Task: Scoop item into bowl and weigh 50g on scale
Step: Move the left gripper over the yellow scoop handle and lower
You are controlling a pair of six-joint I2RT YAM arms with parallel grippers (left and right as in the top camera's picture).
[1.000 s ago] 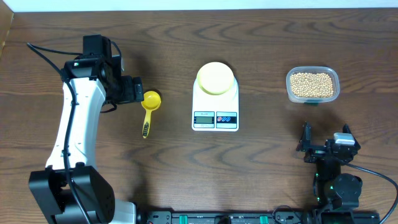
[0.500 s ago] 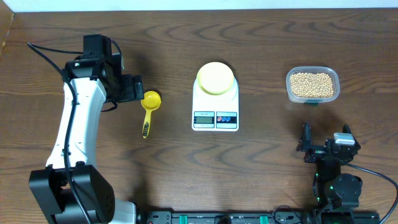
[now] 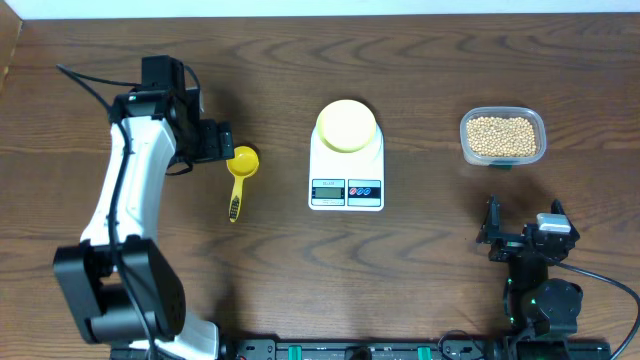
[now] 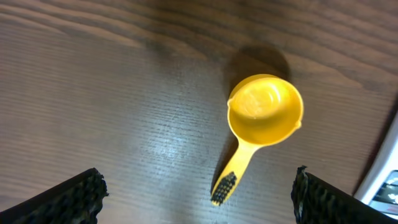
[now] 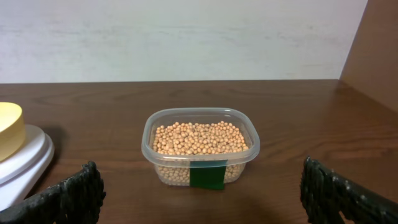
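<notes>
Overhead: my left pincer [image 3: 216, 141] hangs spread wide over the scoop [image 3: 241, 165]; my right pincer [image 3: 522, 228], also spread, sits near the beans [image 3: 502, 136]. The bowl [image 3: 347, 125] stands on the scale [image 3: 346, 192].

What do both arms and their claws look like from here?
The left arm has a white shell over black joints and base, with a black cable looping beside it. The right arm is compact and black, with green lights low down. The left claw's fingers and right claw's fingers are black with a ridged texture.
</notes>
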